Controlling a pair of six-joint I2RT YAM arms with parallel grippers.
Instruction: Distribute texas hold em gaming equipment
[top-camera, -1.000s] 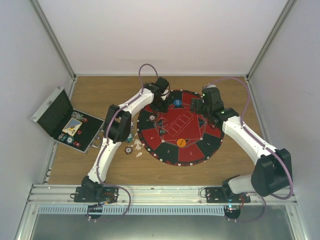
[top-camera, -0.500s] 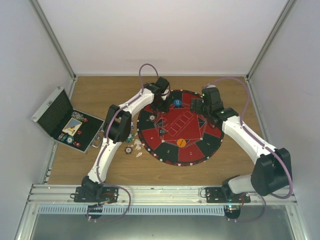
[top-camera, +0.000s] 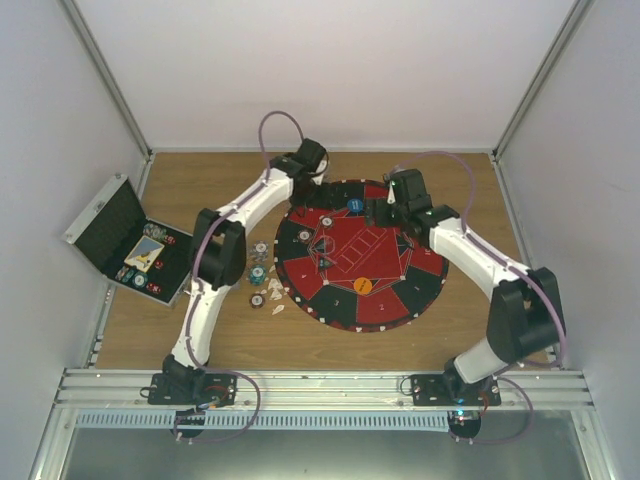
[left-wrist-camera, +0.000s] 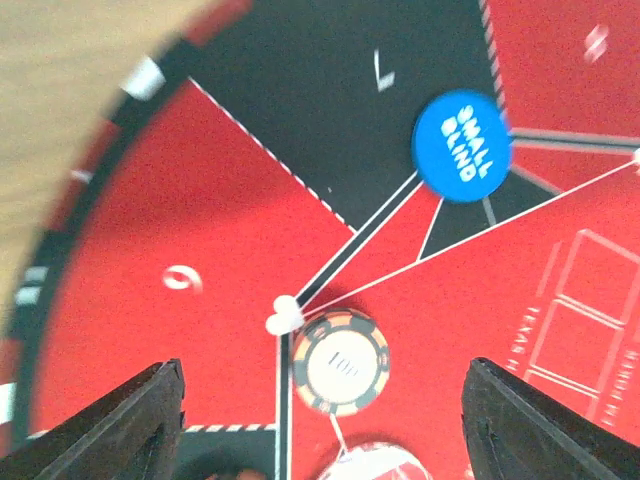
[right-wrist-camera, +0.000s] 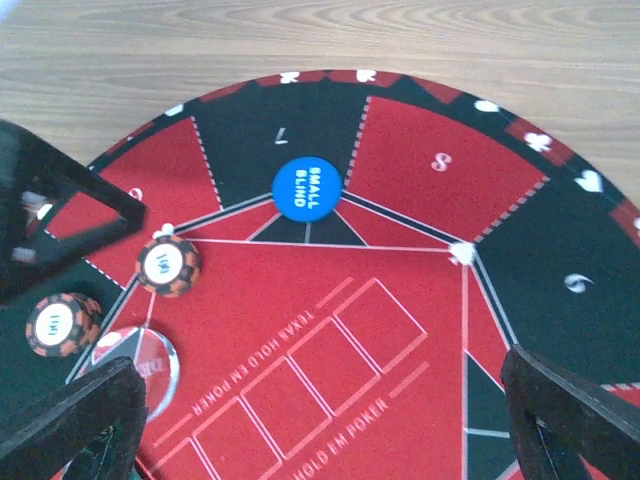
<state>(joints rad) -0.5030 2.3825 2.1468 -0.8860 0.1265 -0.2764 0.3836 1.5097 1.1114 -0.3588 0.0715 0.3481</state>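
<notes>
Now | left tool (left-wrist-camera: 322, 375) released above chip (left-wrist-camera: 340, 362), arm outstretched | right tool (right-wrist-camera: 322, 365) released, empty, arm bent over mat (right-wrist-camera: 420, 150)

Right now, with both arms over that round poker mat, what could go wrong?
The left pincer is rising open, clear above an orange-striped 100 chip. The right pincer, open too, is close beside it over the mat, so they could bump. The left arm's elbow could scatter loose chips on the table.
</notes>
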